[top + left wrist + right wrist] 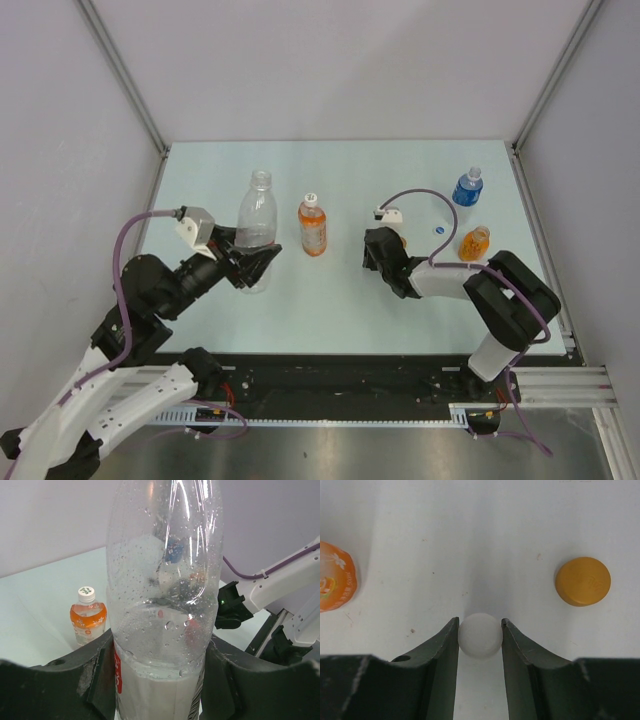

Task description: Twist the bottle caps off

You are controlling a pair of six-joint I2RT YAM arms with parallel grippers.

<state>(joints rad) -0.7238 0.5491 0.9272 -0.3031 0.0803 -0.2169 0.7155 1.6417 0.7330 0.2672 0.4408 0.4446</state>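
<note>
Right wrist: right gripper (479, 622) clenched on white cap (480, 636), low over counter (470, 530); orange cap (583, 580) lies near, apart. Left gripper (160, 652) grasps upright clear bottle (165, 570), counter's left side; capped orange bottle (88, 617) beyond.

Top view high above table (350, 290) near edge, left wrist level, tight on clear bottle (165, 605), both show orange bottle (313, 230), right wrist downward, close to surface

A pale blue-green worktop (345, 190) sits boxed by plain grey walls (340, 60) left, far and right, with metal posts (125, 75) at the far corners.
</note>
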